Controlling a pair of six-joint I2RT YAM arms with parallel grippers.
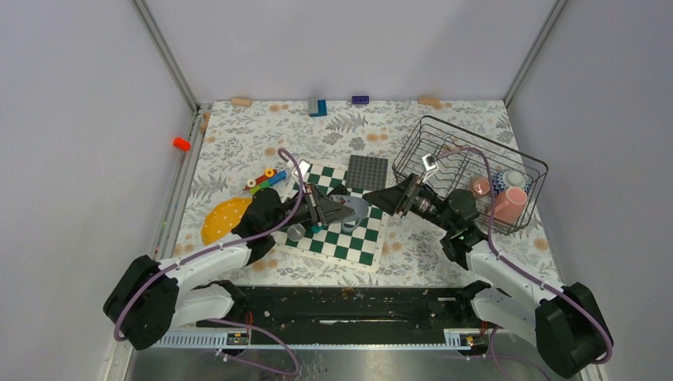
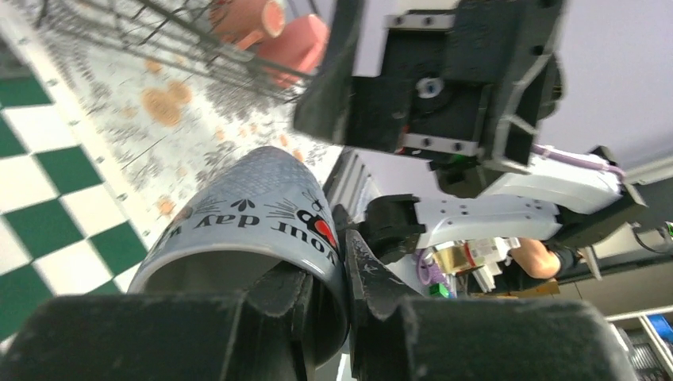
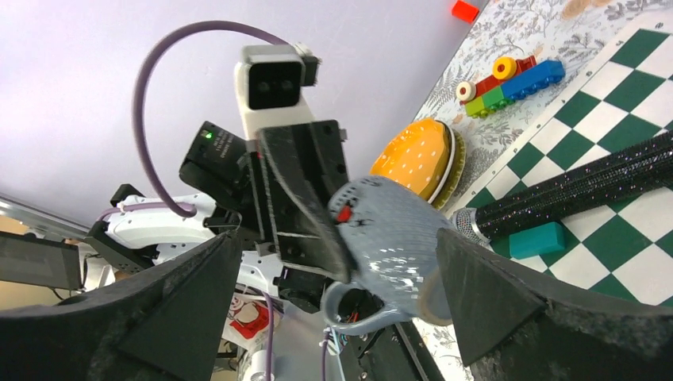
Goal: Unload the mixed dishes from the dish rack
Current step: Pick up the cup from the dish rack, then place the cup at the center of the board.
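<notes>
Grey ceramic mug with black lettering (image 1: 351, 208) is out of the black wire dish rack (image 1: 486, 141), mid-frame over the green-and-white chessboard (image 1: 349, 238) in the top view. The left gripper (image 1: 327, 210) pinches its rim. The right gripper (image 1: 382, 197), at the mug's 3 o'clock, gapes wide and holds nothing. The round yellow-orange plate (image 1: 222, 218) lies at 9 o'clock.

Left wrist view: fingers (image 2: 373, 278) clamped across the mug wall.

Right wrist view: its own jaws spread either side of the mug.

At 2 o'clock the rack has two pink mugs (image 1: 508, 204) and a small patterned dish (image 1: 512, 179) left, so roughly halfway I'd say.
</notes>
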